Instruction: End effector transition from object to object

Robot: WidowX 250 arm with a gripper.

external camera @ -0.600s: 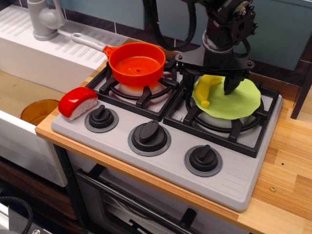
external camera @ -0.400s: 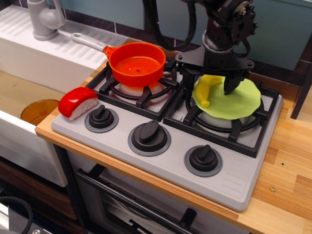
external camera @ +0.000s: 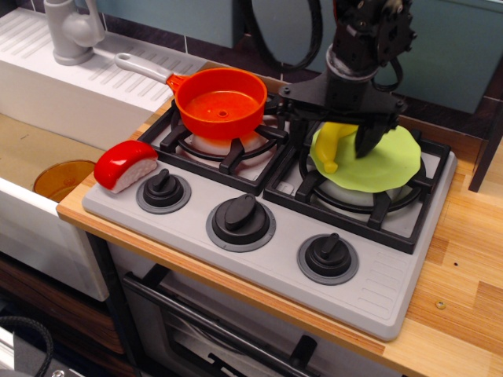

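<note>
Observation.image: my end effector [external camera: 334,135] over right burner, jaws apart, straddling banana [external camera: 333,141] on green plate [external camera: 380,162], gripping nothing. Risk: sideways move this low, finger snags banana, drags plate.

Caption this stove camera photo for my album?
Gripper hangs open over a banana on a green plate, beside a red pot.

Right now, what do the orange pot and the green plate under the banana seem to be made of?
The orange pot looks like glossy moulded plastic: uniform colour, soft highlights, and a grey handle. The green plate appears to be matte plastic, flat and evenly coloured without shine. The yellow banana on it also looks plastic.
</note>
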